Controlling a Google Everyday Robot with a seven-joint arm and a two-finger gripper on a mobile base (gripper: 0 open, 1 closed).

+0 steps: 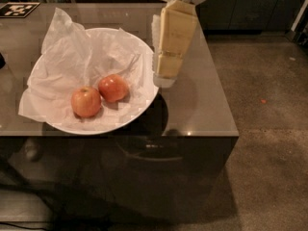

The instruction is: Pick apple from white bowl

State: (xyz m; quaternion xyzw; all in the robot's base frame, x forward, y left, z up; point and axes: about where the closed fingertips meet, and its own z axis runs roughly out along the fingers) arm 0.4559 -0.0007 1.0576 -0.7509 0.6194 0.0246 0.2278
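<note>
The white bowl [98, 130] sits on the left half of a dark glossy table, lined with crumpled white tissue paper [72, 57]. Two apples lie in it side by side. The apple [114, 87], the redder one, is on the right. A paler orange apple [86, 101] touches it on the left. My gripper [165, 79], cream-coloured, hangs down from the arm at the top. It is just beside the bowl's right rim, above and to the right of the apples, apart from them.
The table [202, 105] ends at a front edge just below the bowl and a right edge near the gripper. A black-and-white marker tag [17, 8] lies at the back left corner. Concrete floor [269, 129] lies to the right.
</note>
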